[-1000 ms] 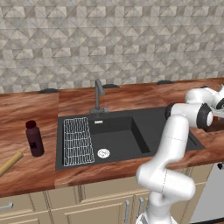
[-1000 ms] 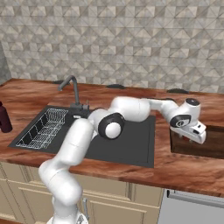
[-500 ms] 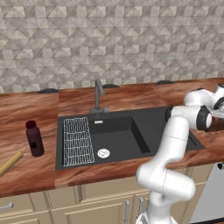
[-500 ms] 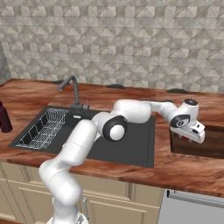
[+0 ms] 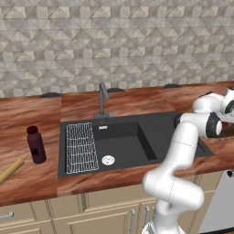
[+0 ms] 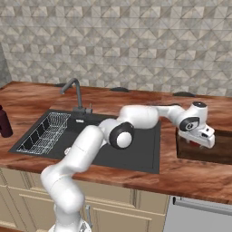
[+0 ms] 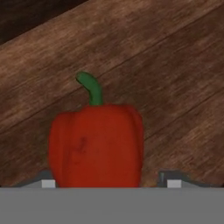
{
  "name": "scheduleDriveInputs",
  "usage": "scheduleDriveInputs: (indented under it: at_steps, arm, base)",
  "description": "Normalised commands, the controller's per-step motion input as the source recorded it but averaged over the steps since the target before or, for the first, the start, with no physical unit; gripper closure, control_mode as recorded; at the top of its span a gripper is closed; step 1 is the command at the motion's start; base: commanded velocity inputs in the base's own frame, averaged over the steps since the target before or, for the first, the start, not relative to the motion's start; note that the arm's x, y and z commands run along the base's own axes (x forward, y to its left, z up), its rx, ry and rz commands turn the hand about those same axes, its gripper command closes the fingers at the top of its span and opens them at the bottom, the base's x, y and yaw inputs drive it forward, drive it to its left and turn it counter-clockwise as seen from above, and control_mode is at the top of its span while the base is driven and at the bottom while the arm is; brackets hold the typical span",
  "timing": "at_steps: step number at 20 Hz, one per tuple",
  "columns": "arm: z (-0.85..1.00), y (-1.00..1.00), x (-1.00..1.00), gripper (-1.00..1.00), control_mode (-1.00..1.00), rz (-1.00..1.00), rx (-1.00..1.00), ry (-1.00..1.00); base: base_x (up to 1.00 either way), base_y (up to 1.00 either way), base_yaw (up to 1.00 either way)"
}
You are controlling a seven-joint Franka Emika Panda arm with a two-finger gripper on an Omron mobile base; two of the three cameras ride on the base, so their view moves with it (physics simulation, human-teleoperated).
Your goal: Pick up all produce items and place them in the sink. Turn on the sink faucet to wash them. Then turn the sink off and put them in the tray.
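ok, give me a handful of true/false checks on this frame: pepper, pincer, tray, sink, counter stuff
1. The red bell pepper lies over the dark wooden tray. True.
2. The pincer is over the sink basin. False: it is at the tray, right of the sink.
3. Water runs from the faucet. False: no stream is visible.
4. The pepper has a green stem. True.
5. A white wire rack sits in the left part of the sink. True.
6. The maroon bottle stands inside the sink. False: it stands on the counter left of it, near the rolling pin.
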Motion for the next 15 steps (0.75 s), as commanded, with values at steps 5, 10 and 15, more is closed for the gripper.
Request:
scheduleDriveInputs:
  at_steps: [5,10,15]
  arm:
    - [0.43,-0.07,-0.37,-1.00,-1.00,0.00,0.02,0.00]
    - [0.81,0.02,-0.26,-1.00,-1.00,0.00,0.04,-0.03]
    - [0.91,0.25,-0.41,-1.00,-1.00,0.00,0.01,-0.02]
  base:
    - [0.00,0.00,0.00]
    - [0.00,0.00,0.00]
    - [0.00,0.00,0.00]
